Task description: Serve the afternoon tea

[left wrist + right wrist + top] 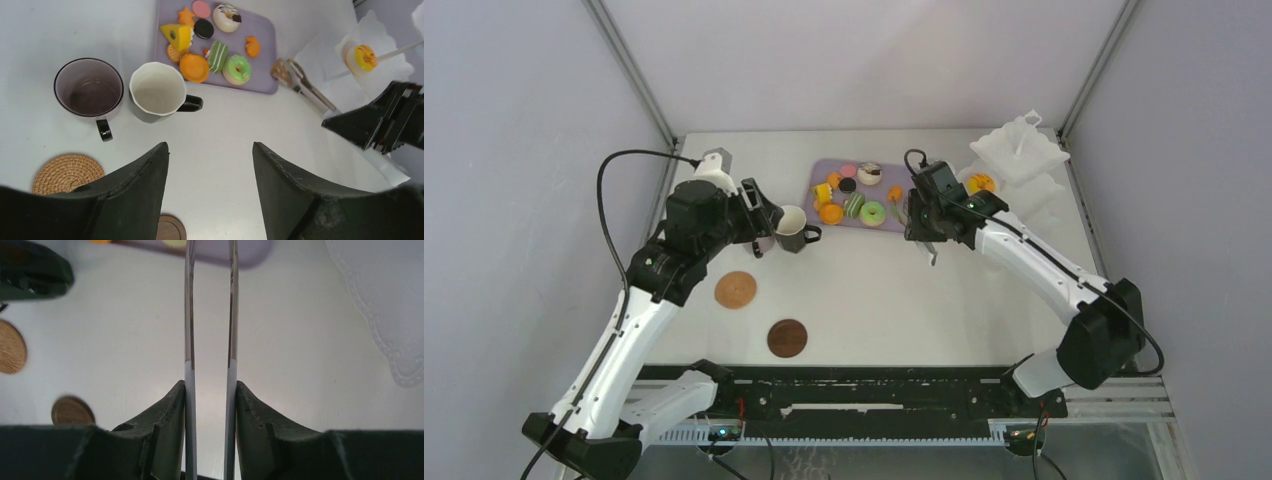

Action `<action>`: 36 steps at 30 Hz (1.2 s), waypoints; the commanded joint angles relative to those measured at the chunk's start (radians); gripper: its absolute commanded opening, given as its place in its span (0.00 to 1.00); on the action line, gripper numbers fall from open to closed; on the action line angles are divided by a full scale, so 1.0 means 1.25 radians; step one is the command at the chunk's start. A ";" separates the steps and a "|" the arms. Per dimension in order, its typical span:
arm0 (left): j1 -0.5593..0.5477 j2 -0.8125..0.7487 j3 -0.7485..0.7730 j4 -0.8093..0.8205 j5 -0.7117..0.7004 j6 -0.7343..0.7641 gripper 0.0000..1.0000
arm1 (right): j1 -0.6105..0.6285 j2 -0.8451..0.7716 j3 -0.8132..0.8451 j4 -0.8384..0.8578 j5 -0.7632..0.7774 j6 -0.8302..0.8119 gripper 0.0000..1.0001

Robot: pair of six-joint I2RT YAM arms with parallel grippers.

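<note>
Clamping the long silver tongs, the right tool hangs at the flat lilac tray edge, probably mid-ferrying colourful pastries to the white three-tier stand and next needing a gentle pinch, while the left tool, spread apart, faces the mauve mug and white-lined dark mug, bare tabletop toward two round brown coasters.

Woven coaster, glossy mauve mug, perhaps metal tongs
</note>
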State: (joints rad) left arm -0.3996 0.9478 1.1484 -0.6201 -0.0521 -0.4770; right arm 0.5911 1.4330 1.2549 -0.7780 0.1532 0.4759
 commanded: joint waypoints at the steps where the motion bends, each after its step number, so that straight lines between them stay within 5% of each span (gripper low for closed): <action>1: 0.004 -0.012 -0.022 -0.014 -0.029 0.037 0.67 | -0.017 0.040 0.071 0.101 -0.025 -0.014 0.44; 8: 0.004 -0.004 -0.028 -0.007 -0.038 0.056 0.67 | -0.079 0.101 0.083 0.166 -0.148 0.014 0.45; 30: 0.006 0.027 -0.038 0.006 -0.044 0.074 0.67 | -0.132 0.213 0.101 0.201 -0.249 0.031 0.47; 36: 0.006 0.026 -0.039 0.006 -0.048 0.076 0.67 | -0.134 0.209 0.105 0.182 -0.266 0.026 0.41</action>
State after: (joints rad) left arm -0.3977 0.9840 1.1248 -0.6529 -0.1020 -0.4088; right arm 0.4263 1.7130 1.3334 -0.5785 -0.1539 0.5011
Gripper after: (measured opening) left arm 0.671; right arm 0.465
